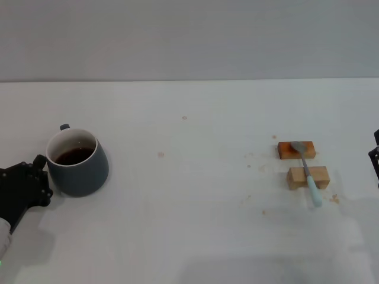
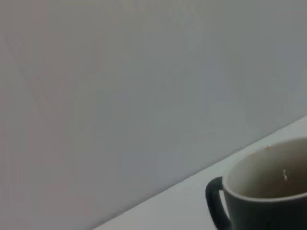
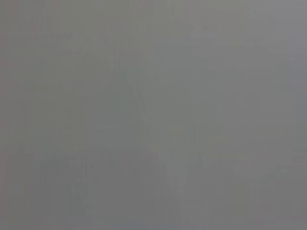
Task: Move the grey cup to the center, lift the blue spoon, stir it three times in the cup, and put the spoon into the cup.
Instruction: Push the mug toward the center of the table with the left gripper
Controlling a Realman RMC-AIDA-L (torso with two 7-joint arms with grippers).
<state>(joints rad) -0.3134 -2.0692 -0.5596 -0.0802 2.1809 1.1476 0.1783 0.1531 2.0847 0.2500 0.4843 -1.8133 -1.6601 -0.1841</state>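
Left end effector (image 1: 37, 177) beside grey cup (image 1: 80, 168), empty, open or closed indiscernible.

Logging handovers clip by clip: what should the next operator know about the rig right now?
Left gripper: low on the table's left side, right beside the squat dark-grey ceramic cup; empty, open or closed indiscernible.
Right gripper: only a sliver shows at the table's right edge, idle.
Cup: far left, upright, dark liquid inside, handle pointing away.
Slim light-blue-handled metal spoon: lying across two small wooden blocks on the right, untouched.
Done: nothing.
Left: cup to centre, lift spoon, stir three times, leave spoon in cup.
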